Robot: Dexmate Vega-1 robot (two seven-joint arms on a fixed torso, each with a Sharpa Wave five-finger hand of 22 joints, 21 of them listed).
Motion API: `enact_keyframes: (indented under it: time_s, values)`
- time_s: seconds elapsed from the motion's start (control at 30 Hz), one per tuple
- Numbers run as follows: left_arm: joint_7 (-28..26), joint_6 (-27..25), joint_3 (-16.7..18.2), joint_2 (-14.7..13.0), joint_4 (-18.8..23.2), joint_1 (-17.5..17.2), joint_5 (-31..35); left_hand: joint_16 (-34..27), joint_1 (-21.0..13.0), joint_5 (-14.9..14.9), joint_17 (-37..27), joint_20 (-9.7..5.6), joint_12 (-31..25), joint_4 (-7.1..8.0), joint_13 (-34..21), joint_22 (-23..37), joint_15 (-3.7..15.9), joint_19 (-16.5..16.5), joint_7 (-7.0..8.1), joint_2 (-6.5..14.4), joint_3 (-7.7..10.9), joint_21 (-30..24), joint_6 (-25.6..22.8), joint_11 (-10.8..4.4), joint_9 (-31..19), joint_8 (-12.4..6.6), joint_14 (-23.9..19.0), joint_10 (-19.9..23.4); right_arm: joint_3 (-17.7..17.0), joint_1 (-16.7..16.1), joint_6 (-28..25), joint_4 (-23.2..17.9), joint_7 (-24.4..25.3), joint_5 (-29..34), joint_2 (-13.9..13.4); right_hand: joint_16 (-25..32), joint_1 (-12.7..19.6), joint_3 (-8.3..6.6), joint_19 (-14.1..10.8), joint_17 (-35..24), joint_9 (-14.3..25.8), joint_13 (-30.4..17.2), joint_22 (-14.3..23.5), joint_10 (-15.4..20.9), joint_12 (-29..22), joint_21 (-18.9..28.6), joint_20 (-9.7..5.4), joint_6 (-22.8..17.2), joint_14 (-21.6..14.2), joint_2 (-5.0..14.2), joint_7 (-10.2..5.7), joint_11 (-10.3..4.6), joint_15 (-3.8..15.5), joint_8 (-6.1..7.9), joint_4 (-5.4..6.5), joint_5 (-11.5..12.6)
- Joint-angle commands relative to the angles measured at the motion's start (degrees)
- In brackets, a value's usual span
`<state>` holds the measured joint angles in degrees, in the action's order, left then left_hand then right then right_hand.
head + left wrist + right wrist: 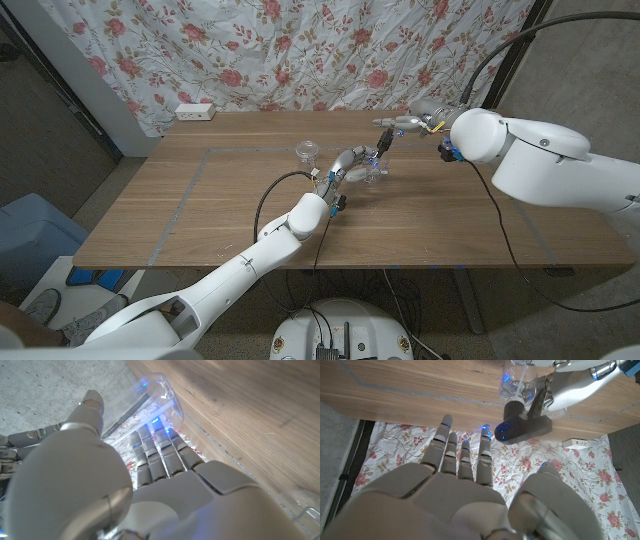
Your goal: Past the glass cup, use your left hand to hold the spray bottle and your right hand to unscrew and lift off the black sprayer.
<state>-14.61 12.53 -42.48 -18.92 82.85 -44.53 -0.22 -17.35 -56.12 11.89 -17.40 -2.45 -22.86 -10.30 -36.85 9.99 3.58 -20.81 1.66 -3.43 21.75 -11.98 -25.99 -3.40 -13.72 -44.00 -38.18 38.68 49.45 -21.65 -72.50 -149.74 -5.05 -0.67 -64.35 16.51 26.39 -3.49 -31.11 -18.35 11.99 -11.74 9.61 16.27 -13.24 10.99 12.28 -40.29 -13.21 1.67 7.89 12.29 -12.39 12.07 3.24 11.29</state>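
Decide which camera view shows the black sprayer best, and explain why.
The right wrist view: the black sprayer shows large and sharp on the clear spray bottle. The head view shows it tiny, beside the left hand. In the left wrist view I cannot make it out.

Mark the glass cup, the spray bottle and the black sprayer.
glass cup [308, 152]: head view, its bowl.
spray bottle [516, 386]: right wrist view, clear body.
black sprayer [522, 427]: right wrist view, middle of the head.

The head view looks down from above the near edge of the wooden table [200, 210] toward a floral curtain [300, 50]. The left wrist view sits close behind the left hand [150, 490], tilted. The right wrist view, upside down, looks past the right hand [465, 485]. All three share the spray bottle [374, 168].
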Motion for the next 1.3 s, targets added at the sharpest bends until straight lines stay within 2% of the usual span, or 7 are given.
enact_keyframes:
  time_s: [0.03, 0.1, 0.2, 0.3, 0.5, 0.7, 1.3]
  values:
    - [0.04, 0.03, -0.1, 0.05, -0.07, 0.11, 0.03, 0.33, 1.54, 0.02, -0.29, -1.96, -0.25, 0.58, -0.07, 0.27, 7.17, -0.6, 1.4, 10.47, 0.98, 0.11, -1.59, -4.77, -0.08, -10.99, -0.57, 5.18, 3.36, 2.86, -0.66, 1.1, -0.97, -0.16, 0.96, -0.19, 0.25, 0.07, -0.1, 0.0, 0.2, 0.06, 0.08, -0.01, 0.38, -0.08, -0.06, 0.16, -0.26, 0.14, 0.07, 0.16, 0.22, -0.07, -0.44, 0.29]
    - [0.07, 0.05, -0.12, 0.03, -0.04, 0.13, 0.05, 0.36, 1.57, 0.02, -0.29, -1.93, -0.24, 0.59, -0.08, 0.27, 7.19, -0.58, 1.41, 10.49, 0.99, 0.12, -1.62, -4.74, -0.08, -11.02, -0.52, 5.15, 3.77, 3.21, -1.23, 1.18, -0.98, -0.17, 1.26, -0.39, 1.36, -0.38, -0.06, 0.13, 0.19, 0.08, 0.07, 0.0, 0.53, -0.15, -0.09, 0.27, -0.24, 0.19, 0.05, 0.15, 0.29, -0.04, -1.42, 0.49]
    - [0.19, 0.16, -0.14, 0.07, -0.13, 0.17, -0.03, 0.38, 1.59, 0.02, -0.27, -1.94, -0.23, 0.58, -0.08, 0.27, 7.18, -0.58, 1.38, 10.46, 0.99, 0.12, -1.63, -4.74, -0.07, -11.02, -0.54, 5.15, 4.16, 3.61, -1.4, 1.23, -1.08, -0.32, 1.3, -0.43, 1.64, -0.5, -0.08, 0.16, 0.21, 0.08, 0.07, 0.0, 0.57, -0.15, -0.09, 0.41, -0.29, 0.21, -0.04, 0.15, 0.28, -0.07, -1.68, 0.52]
    - [0.25, 0.19, -0.16, 0.12, -0.19, 0.2, -0.07, 0.42, 1.67, 0.03, -0.24, -1.9, -0.24, 0.61, -0.1, 0.27, 7.16, -0.58, 1.43, 10.5, 1.02, 0.12, -1.63, -4.69, -0.07, -11.05, -0.59, 5.2, 4.52, 4.08, -1.81, 1.31, -1.18, -0.6, 1.47, -0.59, 2.84, -1.07, -0.12, 0.28, 0.27, 0.1, 0.07, -0.12, 0.76, -0.18, -0.1, 0.71, -0.32, 0.5, -0.17, 0.13, 0.3, -0.08, -2.67, 0.62]
    - [0.39, 0.28, -0.2, 0.09, -0.2, 0.21, -0.12, 0.47, 1.76, 0.03, -0.21, -1.86, -0.21, 0.62, -0.08, 0.27, 7.04, -0.59, 1.47, 10.52, 1.04, 0.12, -1.65, -4.75, -0.09, -11.1, -0.62, 5.2, 5.48, 5.11, -2.01, 1.84, -1.51, -1.09, 1.66, -0.97, 5.98, -2.71, -0.08, 0.52, 0.44, 0.09, 0.06, -0.2, 1.05, -0.25, -0.1, 1.33, -0.42, 1.35, -0.41, 0.02, 0.26, -0.06, -5.34, 0.41]
    - [0.32, 0.13, -0.15, 0.09, 0.0, 0.01, -0.22, 0.49, 1.86, 0.02, -0.21, -1.83, -0.19, 0.66, -0.1, 0.28, 7.03, -0.63, 1.36, 10.59, 1.06, 0.1, -1.69, -4.71, -0.07, -11.14, -0.65, 5.19, 6.84, 6.41, -2.75, 2.45, -1.68, -1.23, 2.14, -1.14, 8.16, -3.81, -0.34, 0.64, 0.54, 0.08, 0.05, -0.15, 1.12, -0.18, -0.2, 1.48, -0.54, 1.83, -0.74, -0.53, 0.41, 0.04, -7.15, 0.17]
    - [0.27, 0.09, -0.1, -0.01, 0.27, -0.37, -0.42, 0.56, 2.16, 0.0, -0.26, -1.75, -0.14, 0.72, -0.04, 0.28, 7.07, -0.68, 1.41, 10.73, 1.07, 0.09, -1.68, -4.66, -0.02, -11.2, -0.66, 5.36, 10.43, 9.38, -4.89, 3.33, -0.19, -1.66, 3.29, -1.18, 12.07, -5.77, -1.37, 0.82, 0.96, 0.06, 0.01, 0.46, 1.02, -0.02, -1.1, 0.61, -1.24, 2.53, -1.9, -1.66, 1.5, 0.62, -10.46, -0.36]
